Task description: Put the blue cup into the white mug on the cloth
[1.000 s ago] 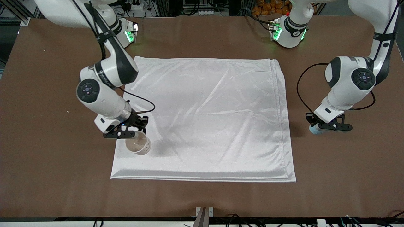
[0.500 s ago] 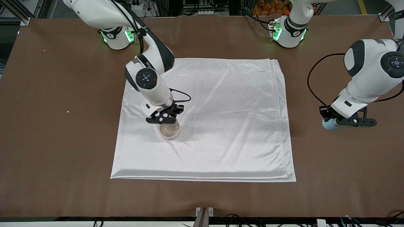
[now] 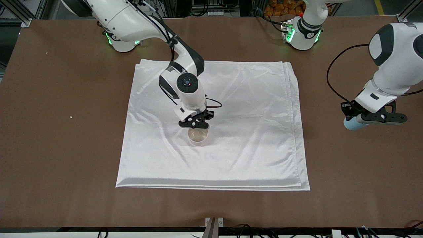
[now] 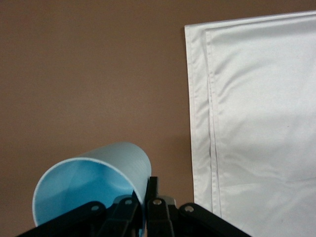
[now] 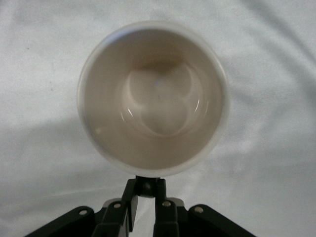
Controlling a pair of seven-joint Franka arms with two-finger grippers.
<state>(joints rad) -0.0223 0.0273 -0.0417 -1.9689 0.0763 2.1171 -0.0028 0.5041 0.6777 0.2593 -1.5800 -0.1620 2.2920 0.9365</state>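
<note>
Right gripper (image 3: 195, 124) pinches the white mug (image 3: 198, 136) by its rim mid-cloth (image 3: 231, 158); release gently; left gripper (image 3: 373, 116), at three o'clock, clamps the blue cup (image 3: 351, 124).

Brown table (image 3: 66, 172) — a pale crumb (image 3: 71, 117) toward the right arm's end.

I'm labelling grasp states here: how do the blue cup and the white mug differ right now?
The blue cup is light blue; the white mug is off-white. The cup is over bare table toward the left arm's end, in the left gripper; the mug is over the middle of the cloth, held by its rim in the right gripper. The cup is tilted; the mug is upright. Both are empty.
</note>
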